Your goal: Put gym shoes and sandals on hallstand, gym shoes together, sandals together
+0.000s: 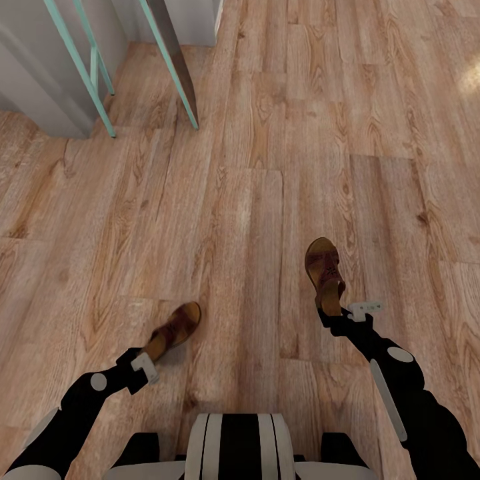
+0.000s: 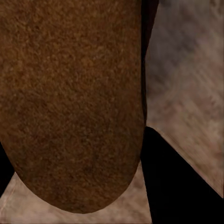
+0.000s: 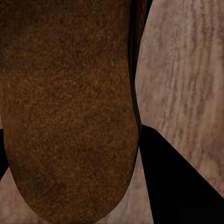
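Brown leather filled both wrist views because my left fingers (image 1: 152, 363) gripped one sandal (image 1: 175, 330) and my right fingers (image 1: 337, 312) the other sandal (image 1: 325, 273) by their heels, carried above the corridor floor (image 1: 267, 153), the hallstand unreached.

Two brown sandals, one (image 1: 175, 329) in the left claw (image 1: 148, 360), one (image 1: 325, 271) in the right claw (image 1: 339, 308).

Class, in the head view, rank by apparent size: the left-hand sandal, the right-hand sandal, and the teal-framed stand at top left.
1. Teal-framed stand, largest, though cut off by the picture's edge.
2. and 3. Right-hand sandal and left-hand sandal look alike; differing tilt makes ranking unsure.
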Robot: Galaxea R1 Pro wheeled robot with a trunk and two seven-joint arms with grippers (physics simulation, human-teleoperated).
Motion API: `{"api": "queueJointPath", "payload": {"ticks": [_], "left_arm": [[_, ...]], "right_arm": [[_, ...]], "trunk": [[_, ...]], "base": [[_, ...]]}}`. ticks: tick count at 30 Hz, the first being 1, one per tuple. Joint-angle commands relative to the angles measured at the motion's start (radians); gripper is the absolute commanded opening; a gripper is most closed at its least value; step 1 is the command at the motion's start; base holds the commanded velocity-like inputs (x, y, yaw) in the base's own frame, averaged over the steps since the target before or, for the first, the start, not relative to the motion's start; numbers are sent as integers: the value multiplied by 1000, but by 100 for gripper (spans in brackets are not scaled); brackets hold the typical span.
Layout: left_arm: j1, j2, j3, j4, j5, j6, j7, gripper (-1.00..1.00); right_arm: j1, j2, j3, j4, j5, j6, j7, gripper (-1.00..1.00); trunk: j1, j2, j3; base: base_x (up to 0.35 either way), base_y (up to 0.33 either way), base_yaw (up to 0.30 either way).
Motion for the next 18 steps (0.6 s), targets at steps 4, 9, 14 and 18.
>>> {"api": "queueJointPath", "payload": {"ticks": [4,9,14,18], "left_arm": [[0,0,1,-7,-5,3,-4,-100],[0,0,1,-10,-4,3,-4,-100],[0,0,0,-10,-3,4,-4,-100],[0,1,0,-10,-3,4,-4,-100]], "right_arm": [[0,0,-1,-1,-7,7,3,-100],[0,0,-1,-1,-7,7,3,-100],[0,0,-1,0,-7,7,3,-100],[0,0,-1,0,-7,7,3,-100]], "trunk": [[0,0,0],[0,0,0],[0,0,0],[0,0,0]], "base": [[0,0,0],[0,0,0],[0,0,0],[0,0,0]]}}
